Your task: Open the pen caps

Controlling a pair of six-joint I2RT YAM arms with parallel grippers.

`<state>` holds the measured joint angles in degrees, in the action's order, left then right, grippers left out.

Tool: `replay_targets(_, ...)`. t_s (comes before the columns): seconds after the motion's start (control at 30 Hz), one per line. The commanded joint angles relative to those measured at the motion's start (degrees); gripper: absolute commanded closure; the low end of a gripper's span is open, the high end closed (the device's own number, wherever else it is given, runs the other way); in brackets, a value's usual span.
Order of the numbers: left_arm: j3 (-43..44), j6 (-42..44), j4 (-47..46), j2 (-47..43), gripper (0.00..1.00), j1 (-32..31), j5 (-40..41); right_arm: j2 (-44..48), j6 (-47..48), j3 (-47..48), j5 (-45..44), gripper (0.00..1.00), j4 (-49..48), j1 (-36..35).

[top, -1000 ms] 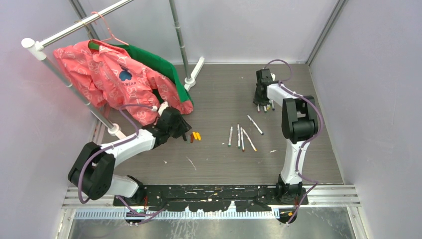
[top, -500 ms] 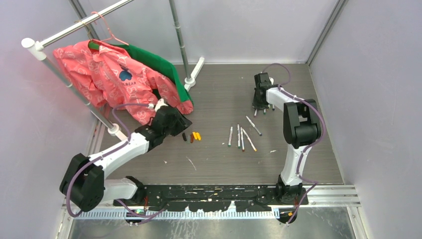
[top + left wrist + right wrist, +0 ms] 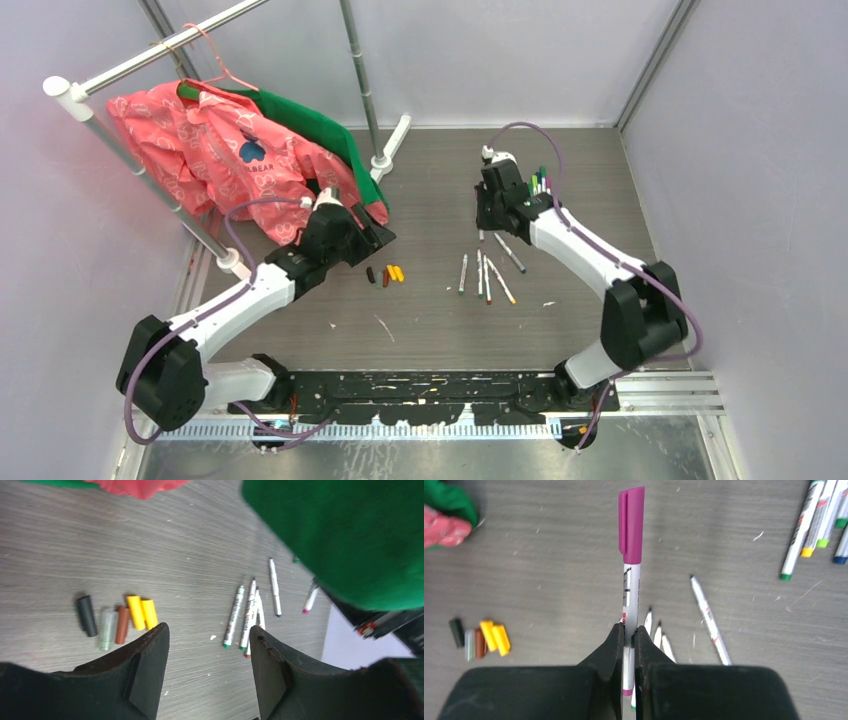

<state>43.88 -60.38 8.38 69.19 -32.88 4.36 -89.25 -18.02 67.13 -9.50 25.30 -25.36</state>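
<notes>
My right gripper [image 3: 628, 630] is shut on a white pen [image 3: 629, 595]. The pen's purple cap [image 3: 631, 525] sticks out past the fingertips. In the top view this gripper [image 3: 490, 207] hangs above the far end of several uncapped pens [image 3: 485, 275]. Loose caps lie in a row: dark [image 3: 87, 615], pale [image 3: 107, 628], brown [image 3: 121, 624] and two yellow [image 3: 142, 613]. The row also shows in the top view [image 3: 388, 274]. My left gripper [image 3: 210, 635] is open and empty, above the table just behind the caps [image 3: 372, 238].
Several capped pens [image 3: 538, 183] lie at the back right, and they also show in the right wrist view [image 3: 819, 520]. A clothes rack with a pink jacket [image 3: 220, 150] and a green garment [image 3: 320, 125] fills the back left. The green cloth [image 3: 340, 530] hangs close over the left wrist.
My right arm has left the pen group at the back right and swung left toward the middle with the purple-capped pen. My left gripper has moved up.
</notes>
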Motion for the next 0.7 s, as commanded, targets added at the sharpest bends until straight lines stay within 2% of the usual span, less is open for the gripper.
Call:
replay_targets(0.0, 3.61, 0.29, -6.77, 2.21, 0.39, -0.03, -5.84, 7.84, -1.39, -6.03, 4.81, 0.99, -2.7, -3.83)
replay_targets(0.3, 8.02, -2.08, -11.8, 9.77, 0.39, -0.72, -10.83, 13.44, -4.73, -12.93, 8.42, 0.99, -7.05, -12.88)
replay_targets(0.67, 9.59, -4.52, -15.58, 15.92, 0.39, -1.87, -12.53, 10.33, -7.26, -13.4, 8.71, 0.99, -12.51, -18.57)
